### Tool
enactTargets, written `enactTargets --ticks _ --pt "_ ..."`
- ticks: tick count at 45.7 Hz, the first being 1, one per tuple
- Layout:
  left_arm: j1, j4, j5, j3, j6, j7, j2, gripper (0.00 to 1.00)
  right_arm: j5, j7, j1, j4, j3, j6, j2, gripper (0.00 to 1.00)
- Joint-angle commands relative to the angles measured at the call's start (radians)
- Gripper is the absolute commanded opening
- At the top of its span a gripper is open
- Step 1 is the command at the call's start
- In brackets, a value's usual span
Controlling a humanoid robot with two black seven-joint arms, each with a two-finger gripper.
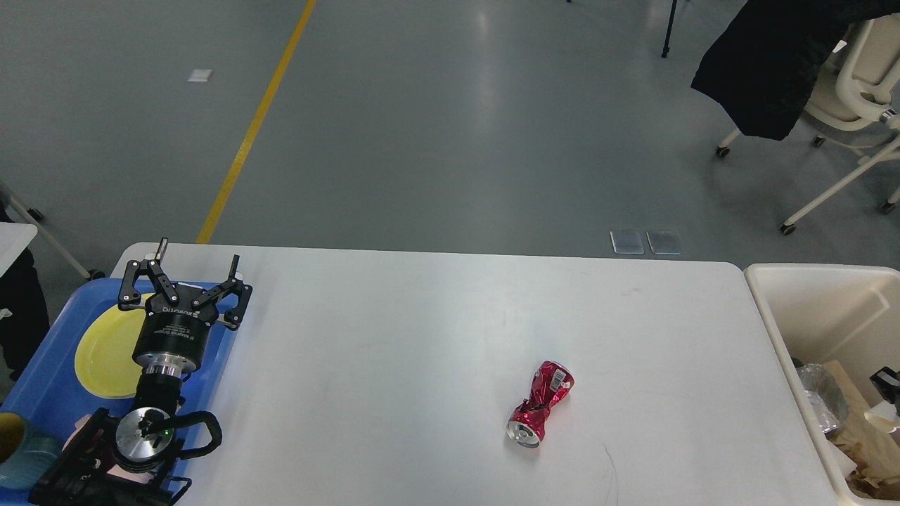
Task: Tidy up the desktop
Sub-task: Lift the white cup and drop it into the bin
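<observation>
The white desktop (422, 337) spans the middle of the head view. A crushed red can (540, 404) lies on its side right of centre, alone. My left gripper (199, 254) hovers open over the right edge of the blue tray (42, 365) at the left, with nothing between its fingers. At the far right edge only a small black part of my right gripper (887, 383) shows, low inside the cream bin (773, 316). A cream-coloured piece (882, 420) sits just below it; whether it is held cannot be told.
A yellow plate (105, 351) lies on the blue tray, and a teal cup (17, 450) stands at its near corner. The bin holds crumpled foil (819, 397) and brown paper (854, 443). A chair draped with a black coat (766, 63) stands beyond.
</observation>
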Motion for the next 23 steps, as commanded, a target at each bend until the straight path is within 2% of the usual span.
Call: enactTargets --ticks 1,6,17,18,21,23 --pt "0.0 0.0 0.0 0.0 0.0 0.0 0.0 0.96 0.001 0.003 -0.076 -0.05 0.005 -0.095 0.063 0.0" --pt "0.0 0.0 0.0 0.0 0.0 0.0 0.0 0.96 0.004 0.003 -0.103 -0.05 0.006 -0.154 0.093 0.0" --pt "0.0 0.0 0.0 0.0 0.0 0.0 0.0 0.96 0.004 0.002 -0.108 -0.048 0.008 -0.166 0.105 0.0" --pt "0.0 0.0 0.0 0.0 0.0 0.0 0.0 0.96 0.004 0.002 -0.108 -0.048 0.008 -0.172 0.106 0.13" --pt "0.0 0.0 0.0 0.0 0.0 0.0 0.0 0.96 0.004 0.002 -0.108 -0.048 0.006 -0.196 0.108 0.63" --pt "0.0 0.0 0.0 0.0 0.0 0.0 0.0 0.96 0.004 0.002 -0.108 -0.045 0.008 -0.221 0.116 0.92"
